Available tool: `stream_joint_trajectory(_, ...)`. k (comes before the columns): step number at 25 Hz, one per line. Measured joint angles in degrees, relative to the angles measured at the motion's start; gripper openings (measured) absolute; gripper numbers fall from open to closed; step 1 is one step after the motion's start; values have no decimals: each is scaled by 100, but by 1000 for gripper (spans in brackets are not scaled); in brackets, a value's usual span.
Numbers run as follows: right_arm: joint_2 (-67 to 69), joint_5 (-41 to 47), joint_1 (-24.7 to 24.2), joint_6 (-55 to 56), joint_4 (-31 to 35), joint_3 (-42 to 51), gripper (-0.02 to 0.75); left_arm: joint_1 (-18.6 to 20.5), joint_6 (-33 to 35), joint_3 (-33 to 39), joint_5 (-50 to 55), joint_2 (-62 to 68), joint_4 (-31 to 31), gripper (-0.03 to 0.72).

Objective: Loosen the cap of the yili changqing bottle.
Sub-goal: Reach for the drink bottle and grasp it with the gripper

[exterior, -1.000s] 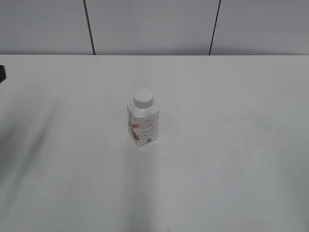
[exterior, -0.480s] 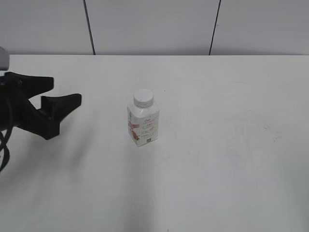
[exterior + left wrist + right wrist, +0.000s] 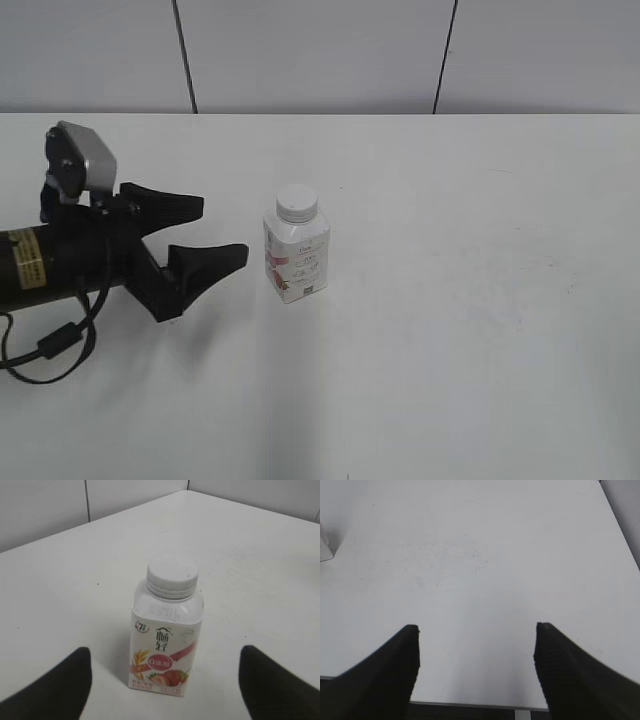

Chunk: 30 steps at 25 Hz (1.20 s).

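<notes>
The left gripper [image 3: 205, 232] is spread wide and empty, aimed at the yili changqing bottle [image 3: 297, 254] just off its tips toward 3 o'clock, and the likely slip is a finger nudging the light, upright bottle over if the jaws close off-centre or too high. The right gripper [image 3: 476, 652], also parted and holding nothing, hovers over bare table [image 3: 485, 555]. The bottle stands near the table's middle, squarish white with pink-red strawberry print, its ribbed white cap [image 3: 172, 578] seated on top.

Glossy white plastic bottle [image 3: 166, 645], ribbed plastic cap [image 3: 172, 578], matt table [image 3: 480, 300]
</notes>
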Motion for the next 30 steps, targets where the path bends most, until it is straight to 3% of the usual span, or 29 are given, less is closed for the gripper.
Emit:
stream_joint_trajectory(3,0,0,0,0,0,0,566,-103,5,-330,-94,331,46,610)
stream_joint_trajectory(8,0,0,0,0,0,0,566,-432,42,-789,-124,778,-17,621)
stream_joint_trajectory(14,0,0,0,0,0,0,566,-798,664,-981,-130,1248,-846,617)
stream_joint_trajectory(30,0,0,0,0,0,0,566,-845,888,-1494,-548,2242,-941,590)
